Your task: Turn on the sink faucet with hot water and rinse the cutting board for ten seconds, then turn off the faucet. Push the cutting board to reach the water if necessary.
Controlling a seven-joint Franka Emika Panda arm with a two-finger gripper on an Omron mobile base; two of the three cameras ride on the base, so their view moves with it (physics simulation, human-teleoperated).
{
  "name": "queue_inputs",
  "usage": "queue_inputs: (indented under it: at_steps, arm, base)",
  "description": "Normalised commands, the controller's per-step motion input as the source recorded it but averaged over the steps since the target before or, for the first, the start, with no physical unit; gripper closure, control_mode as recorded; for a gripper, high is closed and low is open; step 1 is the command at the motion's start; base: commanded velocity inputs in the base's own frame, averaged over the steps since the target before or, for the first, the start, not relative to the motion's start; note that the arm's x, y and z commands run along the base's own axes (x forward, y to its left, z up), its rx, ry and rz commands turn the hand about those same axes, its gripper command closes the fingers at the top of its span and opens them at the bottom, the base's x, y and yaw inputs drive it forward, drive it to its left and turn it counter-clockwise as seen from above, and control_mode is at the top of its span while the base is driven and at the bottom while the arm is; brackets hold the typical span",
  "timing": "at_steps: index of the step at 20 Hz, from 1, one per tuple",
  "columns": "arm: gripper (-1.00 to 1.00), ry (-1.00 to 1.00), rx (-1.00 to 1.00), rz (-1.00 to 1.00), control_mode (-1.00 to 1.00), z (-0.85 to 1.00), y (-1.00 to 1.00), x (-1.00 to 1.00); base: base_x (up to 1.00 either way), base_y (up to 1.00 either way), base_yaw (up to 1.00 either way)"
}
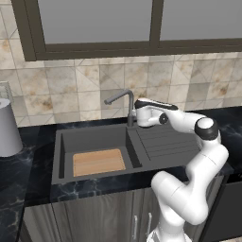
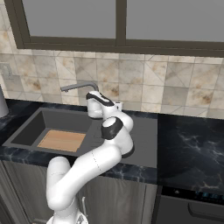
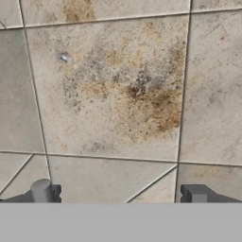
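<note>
My arm rises from the lower right of the left base view, bends at a dark elbow joint on the right side of the frame, and reaches leftward toward the middle.

Nearest to me in that view, at lower centre, is the front rim of the sink [image 1: 56,160], a dark grey basin set in black marbled countertop [image 1: 19,175]. The cutting board [image 1: 99,162] lies flat on the basin floor, toward the front and a little left of the frame's centre. In the right base view the board [image 2: 61,140] sits at the left, inside the same basin. Right of the basin is the ribbed drainboard [image 1: 163,142].

Behind the basin, at the middle of the frame, stands the sink faucet [image 1: 128,106], its spout arm reaching left and slightly down. My claw [image 1: 136,118] is just to the right of the faucet's post, at its base; whether it touches anything there I cannot tell.

In the hand view my two fingertips [image 3: 42,191] stand far apart at the bottom corners, so my claw is spread wide with nothing between them. Beyond them is the tan tiled wall [image 3: 108,90].

At the far left edge of the left base view stands a grey cylindrical container [image 1: 7,127].
</note>
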Motion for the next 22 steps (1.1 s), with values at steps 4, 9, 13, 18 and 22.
queue_inputs:
  at_steps: [4,9,13,18,22]
  arm:
    - [-1.00,0.00,0.00,0.00,-1.00,0.00,-0.09,0.00]
    - [-1.00,0.00,0.00,0.00,-1.00,0.00,-0.06,0.00]
    - [-1.00,0.00,0.00,0.00,-1.00,0.00,-0.09,0.00]
    - [-1.00,0.00,0.00,0.00,-1.00,0.00,-0.08,0.00]
    - [-1.00,0.00,0.00,0.00,-1.00,0.00,-0.04,0.00]
  base:
    - [0.00,0.00,0.00]
    - [0.00,0.00,0.00]
    - [0.00,0.00,0.00]
    - [0.00,0.00,0.00]
    - [0.00,0.00,0.00]
